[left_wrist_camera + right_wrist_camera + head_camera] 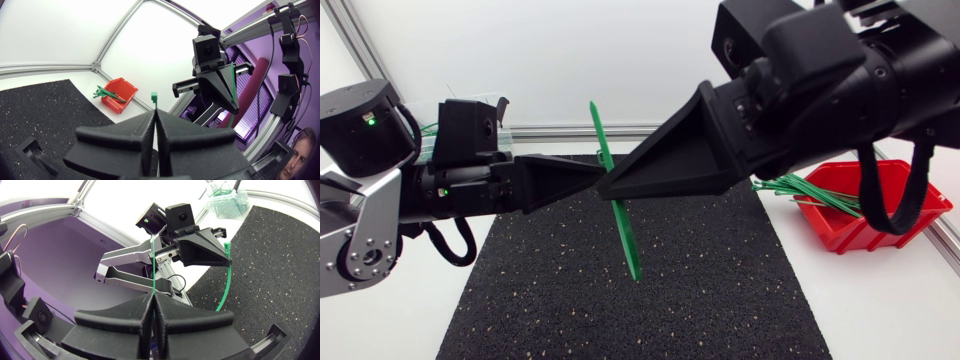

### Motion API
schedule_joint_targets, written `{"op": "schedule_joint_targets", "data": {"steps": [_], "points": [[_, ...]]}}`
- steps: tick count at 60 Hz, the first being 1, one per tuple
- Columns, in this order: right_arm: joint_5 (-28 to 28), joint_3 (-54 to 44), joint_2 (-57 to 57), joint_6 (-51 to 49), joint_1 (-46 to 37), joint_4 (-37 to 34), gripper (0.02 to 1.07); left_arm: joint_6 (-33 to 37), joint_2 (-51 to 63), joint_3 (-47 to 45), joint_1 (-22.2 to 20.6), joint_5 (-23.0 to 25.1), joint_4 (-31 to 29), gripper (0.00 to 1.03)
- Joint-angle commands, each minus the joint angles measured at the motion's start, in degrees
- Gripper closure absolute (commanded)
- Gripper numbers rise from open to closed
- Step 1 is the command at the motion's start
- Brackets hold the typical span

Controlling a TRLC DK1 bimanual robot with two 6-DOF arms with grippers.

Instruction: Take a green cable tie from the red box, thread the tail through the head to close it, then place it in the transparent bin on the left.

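The two arms meet tip to tip above the black mat point(620, 320), and the green cable tie point(628, 240) is held up in the air between them, well clear of the tabletop point(880, 310). The left gripper point(588, 180) has its fingers pressed together on the head end, and the small square head point(154, 96) pokes out just past the tips. The right gripper point(620, 187) is likewise clamped on the strap, with the thin tail point(152, 265) standing out beyond its fingers.

The rest of the strap bows down in a curve under the grippers. From above, the tie's long axis runs crosswise to the line of the two arms. The tail looks not yet threaded, with its free end off to one side of the head rather than aimed into it, though the slot itself is too small to make out.

To my eye, the next move is for the right arm to swing that tail round and line it up with the head. The red box point(895, 215) of spare ties sits to the right, and the transparent bin point(227, 202) waits behind the left arm.
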Motion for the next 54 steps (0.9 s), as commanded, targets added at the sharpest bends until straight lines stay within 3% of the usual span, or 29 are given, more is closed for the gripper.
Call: {"op": "schedule_joint_targets", "data": {"steps": [1, 15, 31, 54], "points": [[-0.6, 1.7, 0.6, 5.3, -0.4, -1.3, 1.02, -1.7, -1.4, -1.8, -0.5, -0.2, 1.3, 1.00], [-0.9, 3.2, 2.3, 12.9, -0.3, -4.8, 1.02, -1.8, -1.8, -2.2, -1.1, -0.6, 1.4, 1.00], [-6.3, 5.4, 5.7, 19.5, -0.4, -5.5, 1.02, -2.2, -2.0, -2.5, -1.1, -1.0, 2.0, 1.00], [-7.9, 7.5, 8.2, 22.9, -2.4, -15.3, 1.02, -2.2, -2.3, -2.6, -1.2, -1.7, 2.4, 1.00]]}}
